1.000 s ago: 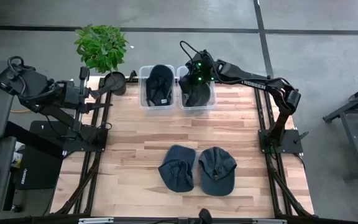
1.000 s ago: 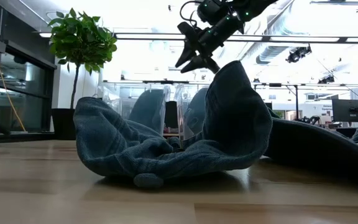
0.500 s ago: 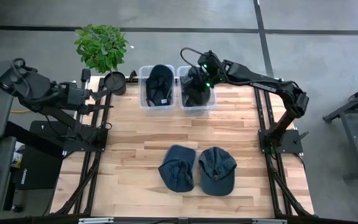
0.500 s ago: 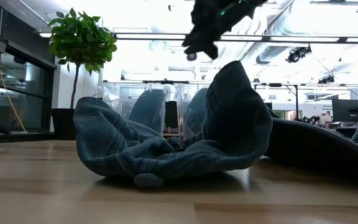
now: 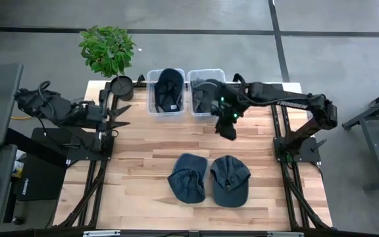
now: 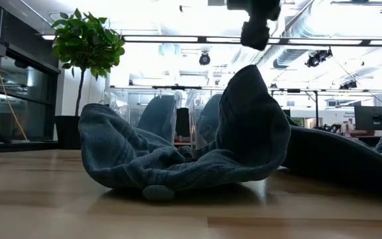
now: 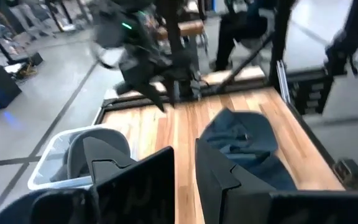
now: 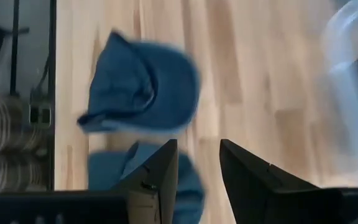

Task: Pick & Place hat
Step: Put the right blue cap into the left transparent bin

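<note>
Right gripper (image 5: 227, 129) hangs over bare table (image 5: 143, 151), just in front of the right bin (image 5: 207, 93), which holds a hat (image 5: 206, 96). To the gripper's left, at the table's back edge, stands the left bin (image 5: 165, 93) with another hat (image 5: 169, 89) in it; further left, the potted plant (image 5: 108, 51). In front of the gripper, two hats lie side by side: the left hat (image 5: 188, 177) and the right hat (image 5: 230, 180). The left gripper (image 5: 117, 120) sits far off at the table's left edge.
</note>
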You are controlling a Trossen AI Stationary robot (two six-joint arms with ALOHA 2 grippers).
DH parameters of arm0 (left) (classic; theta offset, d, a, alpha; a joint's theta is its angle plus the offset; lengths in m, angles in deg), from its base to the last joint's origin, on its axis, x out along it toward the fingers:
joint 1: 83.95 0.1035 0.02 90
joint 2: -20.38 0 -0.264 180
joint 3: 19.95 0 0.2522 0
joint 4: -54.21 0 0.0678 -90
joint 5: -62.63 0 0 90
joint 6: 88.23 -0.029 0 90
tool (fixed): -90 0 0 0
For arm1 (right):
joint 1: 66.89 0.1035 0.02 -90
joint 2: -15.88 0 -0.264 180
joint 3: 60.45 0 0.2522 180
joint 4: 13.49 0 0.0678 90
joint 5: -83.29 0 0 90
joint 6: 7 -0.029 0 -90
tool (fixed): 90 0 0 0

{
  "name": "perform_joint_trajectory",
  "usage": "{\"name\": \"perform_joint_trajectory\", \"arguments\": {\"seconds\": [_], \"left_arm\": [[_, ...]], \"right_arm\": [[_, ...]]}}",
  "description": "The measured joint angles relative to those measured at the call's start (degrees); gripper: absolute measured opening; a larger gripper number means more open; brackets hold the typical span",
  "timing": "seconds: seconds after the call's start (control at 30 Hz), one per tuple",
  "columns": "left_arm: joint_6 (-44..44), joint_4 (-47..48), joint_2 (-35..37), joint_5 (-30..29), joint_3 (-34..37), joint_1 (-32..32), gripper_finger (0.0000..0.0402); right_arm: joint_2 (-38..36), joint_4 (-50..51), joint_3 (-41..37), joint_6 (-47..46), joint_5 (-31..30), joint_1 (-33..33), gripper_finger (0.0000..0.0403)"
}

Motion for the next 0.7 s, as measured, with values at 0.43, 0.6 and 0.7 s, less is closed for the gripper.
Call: {"name": "perform_joint_trajectory", "arguments": {"seconds": [0.43, 0.6, 0.7], "left_arm": [[1.91, -19.66, 23.89, -1.78, 28.07, 0.02, 0.0], [0.52, -27.1, 32.37, -1.72, 37.43, 0.02, 0.0], [0.05, -31.75, 37.21, -0.78, 43.23, 0.0, 0.0]], "right_arm": [[-12.83, -13.54, -24.95, -10.63, -2.69, 7.07, 0.0112], [-19.46, -16.81, -30.37, -16.09, -5.39, 8.38, 0.0112], [-23.12, -16.93, -32.19, -18.37, -8.72, 8.99, 0.0112]]}}
